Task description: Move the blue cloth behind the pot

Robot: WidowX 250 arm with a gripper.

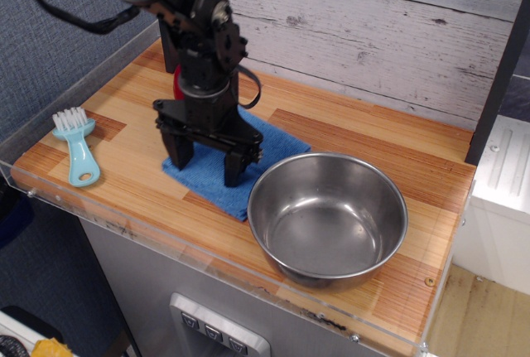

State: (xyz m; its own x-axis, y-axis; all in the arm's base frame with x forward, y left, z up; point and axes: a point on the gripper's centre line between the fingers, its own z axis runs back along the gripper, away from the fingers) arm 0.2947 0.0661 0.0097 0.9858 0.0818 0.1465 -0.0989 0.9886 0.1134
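The blue cloth [217, 194] lies flat on the wooden counter, its right corner touching the left rim of the pot [327, 216], a shiny steel bowl at the front right. My gripper [207, 162] points straight down over the cloth with its jaws spread wide. Both black fingertips [235, 172] rest on the cloth's surface. The cloth's middle is hidden under the gripper.
A light-blue brush [77, 147] lies at the counter's left front. Something small and red [176, 86] shows behind my arm. A clear acrylic lip [149, 237] runs along the front edge. A whitewashed plank wall [373, 34] stands at the back.
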